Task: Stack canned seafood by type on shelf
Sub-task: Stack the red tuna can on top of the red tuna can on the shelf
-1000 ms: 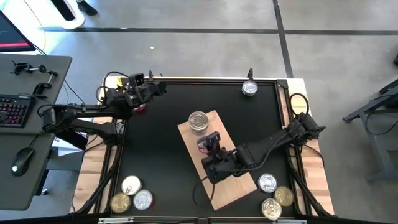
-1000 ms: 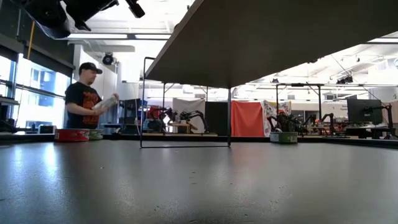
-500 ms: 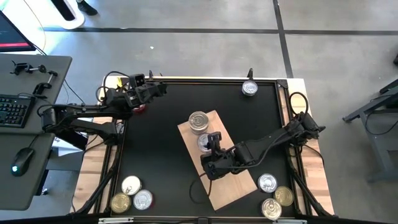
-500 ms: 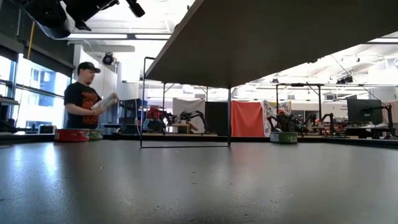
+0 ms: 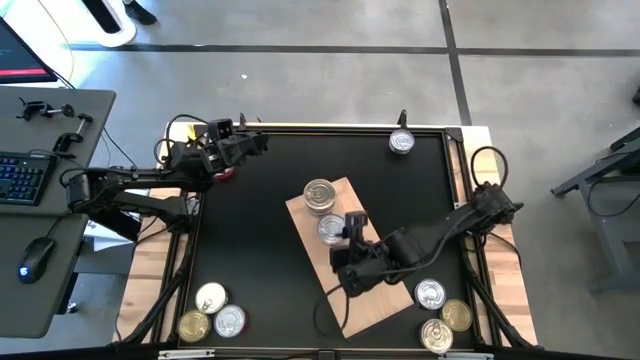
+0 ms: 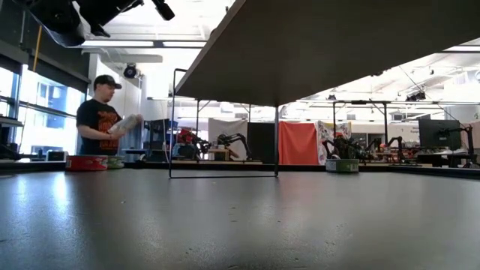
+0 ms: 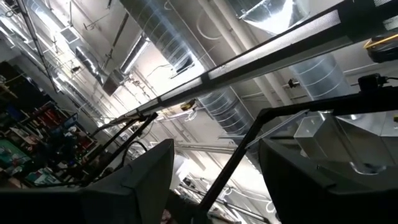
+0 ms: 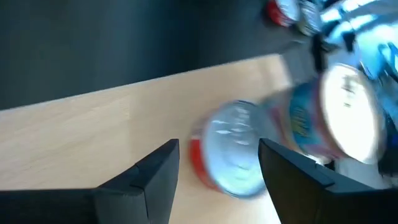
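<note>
The shelf [image 5: 365, 290] is a light wooden board lying askew mid-table. On its far end stands a stack of blue-labelled tins [image 5: 319, 196] [image 8: 336, 118]. Beside the stack sits a silver-lidded tin with a red side [image 5: 331, 228] [image 8: 233, 155], bottom down on the board. My right gripper [image 5: 347, 228] [image 8: 217, 168] is open just to the right of the red-sided tin, its fingers wider than the tin and apart from it. My left gripper [image 5: 240, 146] [image 7: 214, 180] waits open at the table's far left corner, pointing up at the ceiling.
Three tins [image 5: 212, 312] cluster at the near left corner and three [image 5: 440, 315] at the near right. One tin [image 5: 401, 142] stands at the far right and a red one [image 5: 225, 173] lies under the left arm. A person [image 6: 101, 124] stands beyond the table.
My right gripper has drawn back a little from the red-sided tin toward the table's right edge. The tin, partly covered by the gripper a second ago, now shows its whole silver lid on the board beside the stack.
</note>
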Robot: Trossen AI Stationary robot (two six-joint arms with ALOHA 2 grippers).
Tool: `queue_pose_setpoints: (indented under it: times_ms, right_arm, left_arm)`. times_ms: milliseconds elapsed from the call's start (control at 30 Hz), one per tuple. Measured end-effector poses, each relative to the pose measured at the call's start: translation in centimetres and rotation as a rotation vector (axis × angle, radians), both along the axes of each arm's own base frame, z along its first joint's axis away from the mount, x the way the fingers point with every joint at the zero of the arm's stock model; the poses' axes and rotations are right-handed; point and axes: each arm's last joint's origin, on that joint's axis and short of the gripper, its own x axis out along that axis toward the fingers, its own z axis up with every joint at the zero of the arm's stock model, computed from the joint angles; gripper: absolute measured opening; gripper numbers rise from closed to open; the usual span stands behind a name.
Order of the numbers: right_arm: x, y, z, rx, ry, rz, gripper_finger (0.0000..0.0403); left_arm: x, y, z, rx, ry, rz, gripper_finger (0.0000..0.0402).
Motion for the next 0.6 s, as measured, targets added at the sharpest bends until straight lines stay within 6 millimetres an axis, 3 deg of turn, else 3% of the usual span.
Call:
queue_pose_setpoints:
  times_ms: [167,367,500,600]
  right_arm:
    - [-0.4,-2.2,2.3,0.024,-0.031,-0.165,0.0193]
    - [-1.5,-5.4,3.7,-0.006,-0.004,-0.323,0.0114]
    - [-3.2,-8.1,5.2,0.037,0.002,-0.440,0.0024]
    - [-5.5,-10.4,6.7,0.112,-0.060,-0.523,0.0013]
  left_arm:
    - [0.2,-0.1,-0.3,0.060,0.045,-0.023,0.0227]
    - [1.4,0.2,-1.1,0.076,0.214,-0.015,0.0223]
    - [3.0,0.8,-0.6,0.134,0.436,-0.029,0.0179]
    - [3.3,2.1,1.4,0.233,0.548,0.013,0.0117]
